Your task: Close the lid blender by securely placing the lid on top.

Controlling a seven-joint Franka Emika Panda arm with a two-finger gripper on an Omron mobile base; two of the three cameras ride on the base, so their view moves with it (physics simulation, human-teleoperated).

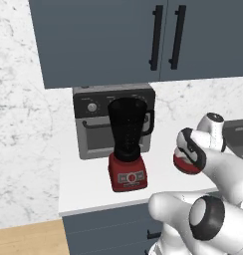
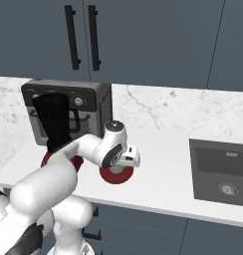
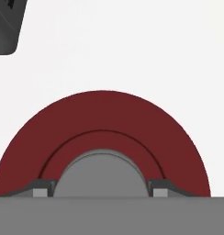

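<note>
Lid (image 3: 102, 126) sits dead centre-bottom in the hand view, red disc flat on the white counter (image 3: 132, 46), grey knob facing straight up at the camera. Gripper (image 3: 101, 190) is right over it — the two fingertips (image 3: 40, 188) flank the grey knob on either side, at or almost at its edges. Whether they actually pinch it or just straddle it, cannot tell from these pictures.

In the left base view the lid (image 1: 185, 165) shows as a red sliver at right of centre, tucked under the white hand. Blender (image 1: 128, 144) stands left of it in that frame, upright, dark jar on its red base, mouth open at the top, handle on the frame-right side. A clear gap of counter lies between them. In the right base view the lid (image 2: 116, 174) is at centre, below the wrist; the blender (image 2: 54, 124) is at upper left, partly behind the arm, in front of the grey toaster oven (image 2: 93, 107).

Key relation — the jar mouth is well above the lid's level and off to frame-left in the left base view. So the coming move looks like up first, then across, then down. Lid is round, no long axis; its face is level and its axis vertical, same as the jar's, so probably no re-tilt needed.
</note>
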